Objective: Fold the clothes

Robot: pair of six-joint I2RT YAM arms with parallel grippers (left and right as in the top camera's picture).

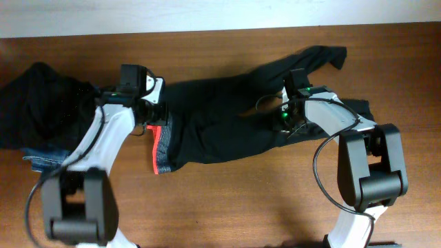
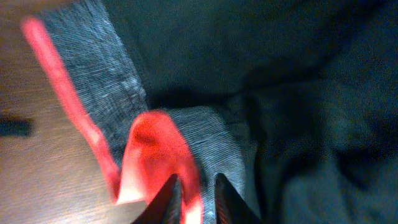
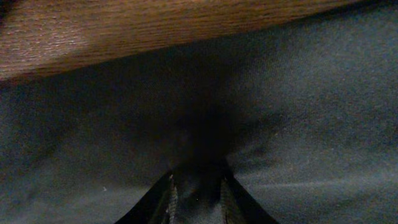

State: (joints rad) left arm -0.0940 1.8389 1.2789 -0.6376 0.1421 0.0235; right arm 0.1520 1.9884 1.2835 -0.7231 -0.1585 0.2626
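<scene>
The clothes [image 1: 220, 117], a black long-legged garment, lie spread across the middle of the table, legs running to the back right. Their red and grey waistband [image 1: 158, 148] is at the left end. My left gripper [image 1: 153, 122] is at that waistband. In the left wrist view a raised fold of the red band [image 2: 155, 143] sits between my narrow-set left gripper [image 2: 198, 198] jaws. My right gripper [image 1: 281, 118] is down on the legs. In the right wrist view black cloth [image 3: 298, 112] lies between the right gripper [image 3: 198, 186] jaws, which are a little apart.
A bunched plain black garment [image 1: 41, 103] lies at the far left, with blue denim jeans [image 1: 41, 160] showing under its near edge. Bare wooden table [image 1: 241, 200] runs along the front. The table's far edge [image 1: 207, 29] is just behind the clothes.
</scene>
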